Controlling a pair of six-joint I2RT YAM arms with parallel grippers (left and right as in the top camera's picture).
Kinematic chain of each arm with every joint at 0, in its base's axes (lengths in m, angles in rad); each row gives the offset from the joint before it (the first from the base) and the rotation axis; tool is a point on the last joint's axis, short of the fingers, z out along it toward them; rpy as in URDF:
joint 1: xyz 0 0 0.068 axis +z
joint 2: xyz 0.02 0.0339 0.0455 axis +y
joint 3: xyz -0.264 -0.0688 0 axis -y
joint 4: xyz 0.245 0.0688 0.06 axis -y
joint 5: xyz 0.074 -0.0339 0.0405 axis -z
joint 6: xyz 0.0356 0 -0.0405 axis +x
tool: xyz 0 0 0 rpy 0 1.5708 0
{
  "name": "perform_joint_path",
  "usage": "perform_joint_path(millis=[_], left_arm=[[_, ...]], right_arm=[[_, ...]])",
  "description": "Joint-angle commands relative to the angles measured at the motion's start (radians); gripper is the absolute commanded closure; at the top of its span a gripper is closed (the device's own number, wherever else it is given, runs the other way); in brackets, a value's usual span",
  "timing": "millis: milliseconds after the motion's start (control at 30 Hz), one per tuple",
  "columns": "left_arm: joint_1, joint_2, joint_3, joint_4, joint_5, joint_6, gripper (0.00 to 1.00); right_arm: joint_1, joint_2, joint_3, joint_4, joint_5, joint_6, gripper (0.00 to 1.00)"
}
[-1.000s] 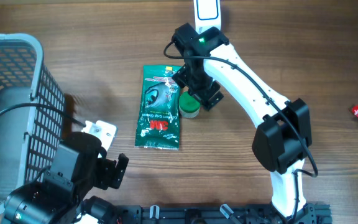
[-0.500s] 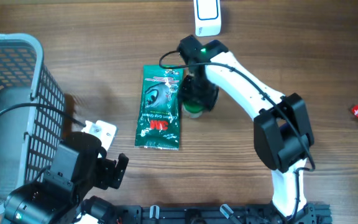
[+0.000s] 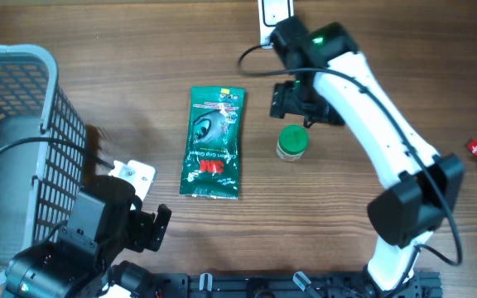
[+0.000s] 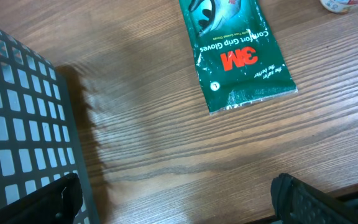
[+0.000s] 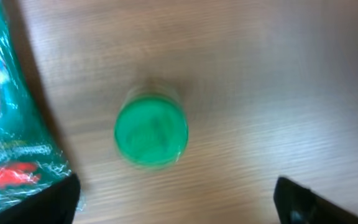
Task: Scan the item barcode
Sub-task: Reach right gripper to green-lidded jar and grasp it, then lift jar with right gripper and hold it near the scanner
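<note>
**Right gripper lets go of jar.** The right gripper (image 5: 176, 202) hangs spread wide above the worktop (image 3: 139, 66) and holds nothing. In its blurred wrist view the two fingers (image 5: 36, 202) stand far apart at the bottom corners. The green-lidded jar (image 3: 291, 142) sits upright beyond them, touched by neither. From overhead, the gripper hovers to the upper right of the packet (image 3: 216, 142), between the jar and the white scanner (image 3: 273, 12) at the top edge. The left gripper (image 4: 173, 202), off the packet's lower left corner, is also fully spread and empty. Its fingers (image 4: 48, 199) frame bare wood short of the packet's bottom edge.

A second ago the right gripper was down over the jar, which stood tight against the packet's right edge. Half a second ago it still covered the jar there. Now the jar stands clear to the right of the packet, with a strip of wood between them. The right arm has swung up and away, to the right. The packet, the left gripper and the basket have not shifted.

The grey mesh basket (image 3: 52, 108) stands well to the left of the packet. A grey shape shows through its wall, but what it is cannot be told. A black cable crosses its side. The jar's lid is on and its contents are hidden.
</note>
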Motion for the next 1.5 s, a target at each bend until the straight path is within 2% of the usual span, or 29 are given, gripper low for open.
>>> perform_joint_path(millis=[0,33,67,133,300,400,467,500,533,567,633,667,733,767,800,833,900,967,1000,1067,1133,1200,1367,1433,1467], left_arm=[[0.004,-0.003,0.003,0.002,0.009,0.008,0.00],[0.004,-0.003,0.003,0.002,0.009,0.008,0.00],[0.004,-0.003,0.003,0.002,0.009,0.008,0.00],[0.004,-0.003,0.003,0.002,0.009,0.008,0.00],[0.004,-0.003,0.003,0.002,0.009,0.008,0.00],[0.004,-0.003,0.003,0.002,0.009,0.008,0.00],[0.004,-0.003,0.003,0.002,0.009,0.008,0.00],[0.004,-0.003,0.003,0.002,0.009,0.008,0.00],[0.004,-0.003,0.003,0.002,0.009,0.008,0.00],[0.004,-0.003,0.003,0.002,0.009,0.008,0.00],[0.004,-0.003,0.003,0.002,0.009,0.008,0.00],[0.004,-0.003,0.003,0.002,0.009,0.008,0.00],[0.004,-0.003,0.003,0.002,0.009,0.008,0.00],[0.004,-0.003,0.003,0.002,0.009,0.008,0.00],[0.004,-0.003,0.003,0.002,0.009,0.008,0.00],[0.004,-0.003,0.003,0.002,0.009,0.008,0.00],[0.004,-0.003,0.003,0.002,0.009,0.008,0.00],[0.004,-0.003,0.003,0.002,0.009,0.008,0.00],[0.004,-0.003,0.003,0.002,0.009,0.008,0.00],[0.004,-0.003,0.003,0.002,0.009,0.008,0.00],[0.004,-0.003,0.003,0.002,0.009,0.008,0.00],[0.004,-0.003,0.003,0.002,0.009,0.008,0.00],[0.004,-0.003,0.003,0.002,0.009,0.008,0.00],[0.004,-0.003,0.003,0.002,0.009,0.008,0.00],[0.004,-0.003,0.003,0.002,0.009,0.008,0.00]], right_arm=[[-0.016,-0.012,-0.024,0.017,-0.143,0.897,0.00],[-0.015,-0.011,-0.058,0.079,-0.192,0.995,0.00],[-0.016,-0.011,-0.093,0.137,-0.234,1.011,0.00],[-0.016,-0.011,-0.179,0.246,-0.254,1.033,0.00],[-0.016,-0.008,-0.390,0.395,-0.296,1.076,0.00],[-0.016,-0.001,-0.473,0.482,-0.244,1.099,0.00],[-0.016,-0.001,-0.488,0.495,-0.211,1.086,0.13],[-0.016,-0.001,-0.488,0.498,-0.206,1.054,0.25],[-0.016,-0.001,-0.488,0.500,-0.199,1.012,0.33],[-0.016,-0.001,-0.488,0.500,-0.184,0.946,0.35],[-0.018,-0.003,-0.486,0.508,-0.182,0.717,0.38],[-0.023,-0.010,-0.483,0.519,-0.185,0.546,0.37],[-0.031,-0.016,-0.450,0.529,-0.185,0.090,0.37],[-0.031,-0.016,-0.433,0.509,-0.186,-0.205,0.37],[-0.031,-0.016,-0.429,0.454,-0.183,-0.483,0.32],[-0.031,-0.016,-0.429,0.405,-0.147,-0.633,0.27],[-0.031,-0.024,-0.422,0.386,-0.089,-0.640,0.19],[-0.031,-0.045,-0.346,0.337,-0.088,-0.622,0.01],[-0.031,-0.055,-0.294,0.304,-0.092,-0.576,0.00],[-0.031,-0.080,-0.196,0.263,-0.092,-0.376,0.00],[-0.032,-0.091,-0.182,0.274,-0.092,-0.190,0.00],[-0.032,-0.080,-0.216,0.321,-0.085,-0.246,0.00],[-0.034,-0.075,-0.356,0.458,0.063,-0.243,0.00],[-0.033,-0.067,-0.432,0.534,0.022,-0.250,0.00],[-0.033,-0.052,-0.466,0.572,-0.044,-0.300,0.00]])
